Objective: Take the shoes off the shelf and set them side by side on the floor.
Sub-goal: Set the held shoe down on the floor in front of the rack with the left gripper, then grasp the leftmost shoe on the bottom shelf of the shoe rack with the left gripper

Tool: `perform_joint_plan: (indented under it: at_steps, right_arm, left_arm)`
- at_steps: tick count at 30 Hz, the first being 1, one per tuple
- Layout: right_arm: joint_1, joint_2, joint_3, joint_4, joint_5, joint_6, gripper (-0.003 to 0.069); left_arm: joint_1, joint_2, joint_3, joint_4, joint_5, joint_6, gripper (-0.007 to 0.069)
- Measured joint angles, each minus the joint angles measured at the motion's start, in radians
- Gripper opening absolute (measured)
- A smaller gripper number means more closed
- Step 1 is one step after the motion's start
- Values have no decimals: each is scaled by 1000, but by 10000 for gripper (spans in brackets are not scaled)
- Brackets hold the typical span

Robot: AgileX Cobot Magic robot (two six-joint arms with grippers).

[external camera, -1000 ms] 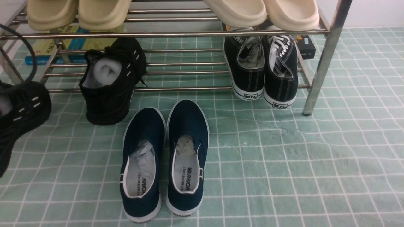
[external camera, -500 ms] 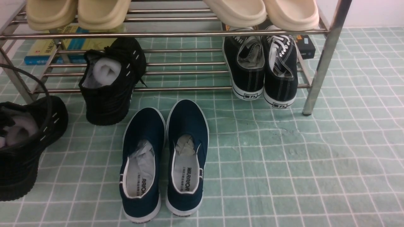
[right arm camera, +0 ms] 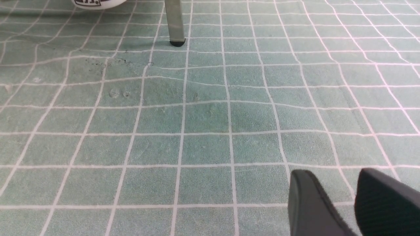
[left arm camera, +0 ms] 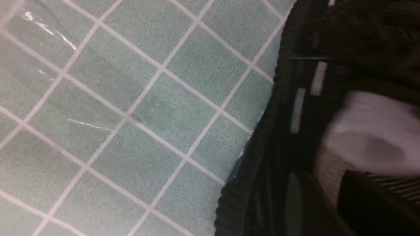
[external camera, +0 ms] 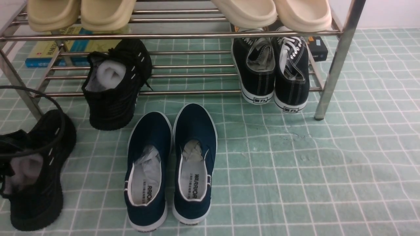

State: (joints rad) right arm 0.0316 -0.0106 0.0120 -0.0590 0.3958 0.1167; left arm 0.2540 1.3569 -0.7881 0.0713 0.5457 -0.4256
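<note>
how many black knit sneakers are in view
2. One sneaker sits on the floor at far left; the other sneaker rests partly on the shelf, lower tier, left end. None seem hidden.

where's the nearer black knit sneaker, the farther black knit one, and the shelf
nearer black knit sneaker (external camera: pixel 46 191), front view, knit side wall
farther black knit sneaker (external camera: pixel 112 104), front view, back of the heel
shelf (external camera: pixel 340 55), front view, right front post

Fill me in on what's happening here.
The left fingers are at one black knit sneaker standing on the floor at the left; whether they grip it is unclear. Its mate rests on the shelf, lower tier. The right fingers hang open over bare floor, holding nothing.
</note>
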Motion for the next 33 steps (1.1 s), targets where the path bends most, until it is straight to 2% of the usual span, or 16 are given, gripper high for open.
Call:
perform_joint_plan:
  at_steps: [5,9,12,14,15,16,17,18,22,24,28,32,33]
  right_arm:
    - [0,0,0,0,0,0,237]
    - [0,0,0,0,0,0,237]
    - [0,0,0,0,0,0,237]
    - [0,0,0,0,0,0,237]
    - [0,0,0,0,0,0,237]
    - [0,0,0,0,0,0,237]
    - [0,0,0,0,0,0,237]
    - [0,0,0,0,-1,0,237]
    - [0,0,0,0,-1,0,237]
    - [0,0,0,0,-1,0,237]
    - [0,0,0,0,-1,0,237]
    - [0,0,0,0,-1,0,237]
    - [0,0,0,0,-1,0,237]
  left_arm:
    - [0,-34,-84,7,97,-1,314]
    - [0,-63,-216,-24,196,7,318]
    - [0,-65,-309,-94,287,80,259]
    - [0,-58,-376,-159,385,165,169]
    - [0,-56,-382,-167,405,184,159]
    - [0,-48,-435,-252,486,268,67]
    - [0,-48,-445,-261,501,277,52]
    - [0,-43,-476,-321,546,345,18]
    - [0,-42,-524,-428,642,431,1]
    - [0,-42,-536,-476,681,457,17]
    - [-29,-42,-536,-437,690,433,78]
    - [-169,-42,-521,-301,690,310,176]
    - [-247,-41,-516,-230,690,276,210]
